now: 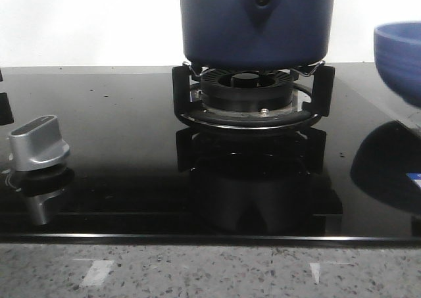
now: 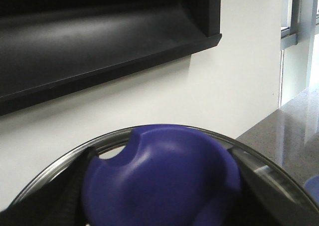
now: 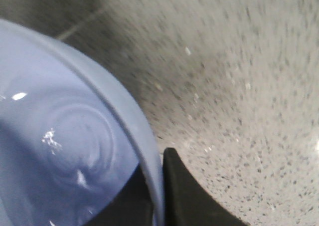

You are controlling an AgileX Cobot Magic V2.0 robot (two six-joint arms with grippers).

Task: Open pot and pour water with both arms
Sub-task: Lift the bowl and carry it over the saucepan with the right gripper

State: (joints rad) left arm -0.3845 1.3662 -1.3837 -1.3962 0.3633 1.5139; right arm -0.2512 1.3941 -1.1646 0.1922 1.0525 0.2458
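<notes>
The dark navy-blue round pot (image 1: pixel 256 25) sits on the black burner grate (image 1: pixel 253 97). The left tool (image 2: pixel 159 186) grips the blue lid knob (image 2: pixel 159 178); the right tool (image 3: pixel 157 186) pinches the light-blue bowl's (image 3: pixel 60 151) rim.

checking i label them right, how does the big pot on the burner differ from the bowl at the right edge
The pot is dark navy with straight matte sides; the bowl is a lighter blue with curved, faintly ringed sides. The pot sits on the burner grate, while the bowl hangs off the stovetop, its rim pinched by the right gripper. The pot looks larger and carries a teardrop mount with a rivet; the bowl shows no handle. Both are round and blue.
</notes>
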